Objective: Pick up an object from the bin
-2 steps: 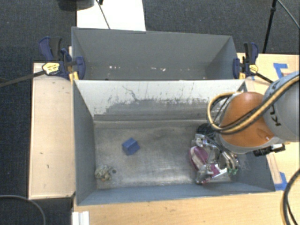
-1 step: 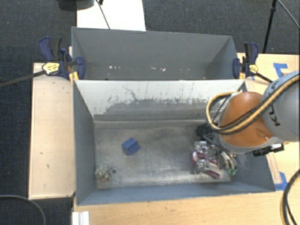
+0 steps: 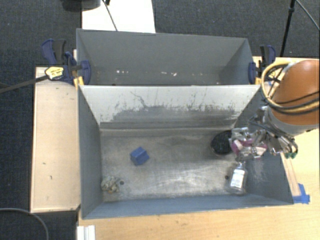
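Note:
My gripper [image 3: 248,146] hangs over the right end of the bin, low above the floor. A black rounded lump [image 3: 220,143] lies just to its left, touching or nearly touching it. A small clear bottle with a white label [image 3: 237,178] lies directly below the gripper in the picture, near the bin's front right corner. A bit of pink-purple colour [image 3: 246,144] shows at the gripper's tip; I cannot tell whether it is a loose thing or part of the gripper.
A blue cube [image 3: 139,156] sits on the bin floor left of the middle. A small brownish clump [image 3: 112,184] lies in the front left corner. The arm's orange cover and cables hang over the right rim.

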You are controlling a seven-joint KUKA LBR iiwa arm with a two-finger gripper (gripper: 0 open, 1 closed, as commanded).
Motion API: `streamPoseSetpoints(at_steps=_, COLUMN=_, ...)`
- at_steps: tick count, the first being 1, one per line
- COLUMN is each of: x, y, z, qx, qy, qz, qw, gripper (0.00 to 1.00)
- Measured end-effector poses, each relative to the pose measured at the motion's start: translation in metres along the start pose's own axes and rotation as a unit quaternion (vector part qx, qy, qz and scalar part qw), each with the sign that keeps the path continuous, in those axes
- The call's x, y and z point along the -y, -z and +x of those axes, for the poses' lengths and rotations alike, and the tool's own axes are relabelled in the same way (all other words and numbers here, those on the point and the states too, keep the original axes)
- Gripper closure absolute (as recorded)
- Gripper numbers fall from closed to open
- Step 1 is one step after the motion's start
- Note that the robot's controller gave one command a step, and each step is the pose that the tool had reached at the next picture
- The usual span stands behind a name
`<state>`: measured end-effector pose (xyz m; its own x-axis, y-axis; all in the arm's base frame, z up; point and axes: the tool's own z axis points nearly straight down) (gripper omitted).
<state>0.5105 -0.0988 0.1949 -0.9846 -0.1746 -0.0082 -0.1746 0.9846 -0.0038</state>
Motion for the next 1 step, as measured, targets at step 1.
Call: streamPoseSetpoints(at_steps=1, x=-0.0292, y=0.1041, z=-0.0125, qx=0.0, qy=0.148, qz=-0.001, qw=0.989, gripper=1.0)
